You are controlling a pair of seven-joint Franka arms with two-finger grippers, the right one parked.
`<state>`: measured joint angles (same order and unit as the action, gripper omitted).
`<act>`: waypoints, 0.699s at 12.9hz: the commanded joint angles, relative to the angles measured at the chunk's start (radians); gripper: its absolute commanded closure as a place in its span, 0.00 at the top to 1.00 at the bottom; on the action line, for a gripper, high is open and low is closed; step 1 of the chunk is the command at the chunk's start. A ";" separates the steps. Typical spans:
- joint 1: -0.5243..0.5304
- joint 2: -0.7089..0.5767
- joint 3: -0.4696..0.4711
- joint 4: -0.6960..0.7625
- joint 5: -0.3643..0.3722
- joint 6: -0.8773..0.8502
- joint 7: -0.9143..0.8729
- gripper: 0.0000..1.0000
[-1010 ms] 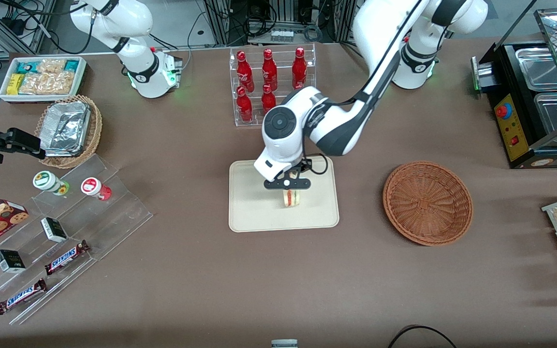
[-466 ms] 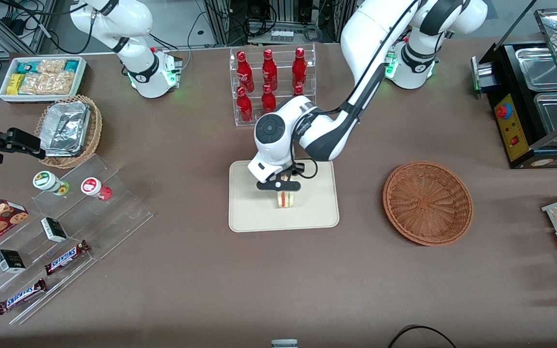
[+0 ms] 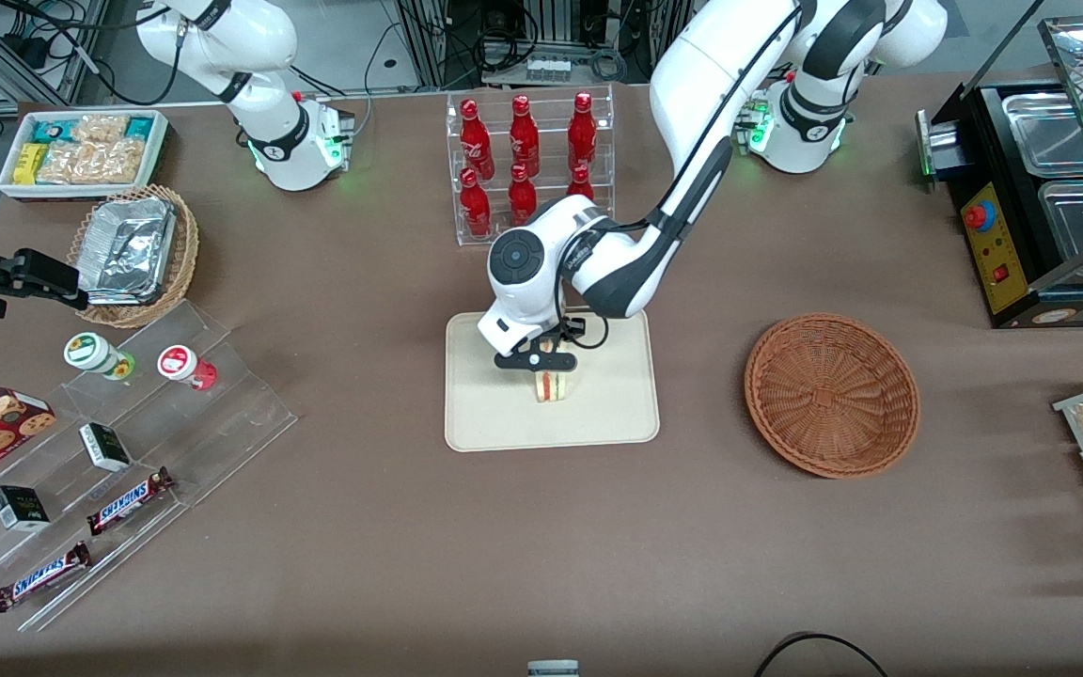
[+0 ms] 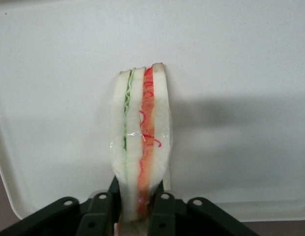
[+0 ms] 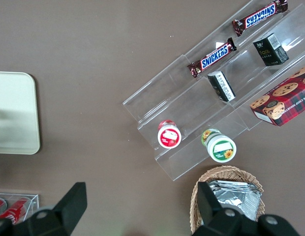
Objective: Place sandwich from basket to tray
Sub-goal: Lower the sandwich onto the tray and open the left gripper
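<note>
Claw (image 3: 549,376) of the working left arm hangs low over the middle of the tray (image 3: 494,414), its two black fingers (image 4: 101,211) pressed against the bread faces of the sandwich (image 3: 552,386) and gripping it. The sandwich stands on edge between them, a wedge of pale bread wrapped in clear film, with a green layer and a red-orange layer running along the cut side (the wrist camera shows both stripes plainly). Whether its lower edge touches the tray surface or sits just above it cannot be told.

Cream-beige and rectangular, the tray lies flat on the brown desk (image 3: 410,545) with rounded corners and a low rim. The round reddish-brown woven basket (image 3: 831,395) sits well apart from the tray, toward the working arm's end of the desk, with nothing in it.

Farther from the front camera than the tray, a clear rack of red bottles (image 3: 527,155) stands upright. Toward the parked arm's end lie a clear stepped display (image 3: 118,451) with Snickers bars (image 3: 130,500) and small cups, a tan wicker basket of foil containers (image 3: 133,254), and a white bin of packaged snacks (image 3: 81,150).
</note>
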<state>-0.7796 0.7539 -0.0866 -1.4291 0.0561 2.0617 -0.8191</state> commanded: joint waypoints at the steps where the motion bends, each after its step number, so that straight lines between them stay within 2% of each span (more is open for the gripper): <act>1: -0.017 0.009 0.015 0.039 0.018 -0.012 -0.032 1.00; 5: -0.007 -0.071 0.051 0.042 0.019 -0.083 -0.089 1.00; 9: -0.004 -0.227 0.134 0.032 0.013 -0.233 -0.171 1.00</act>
<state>-0.7762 0.6177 0.0011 -1.3667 0.0606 1.9036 -0.9337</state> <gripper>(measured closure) 0.000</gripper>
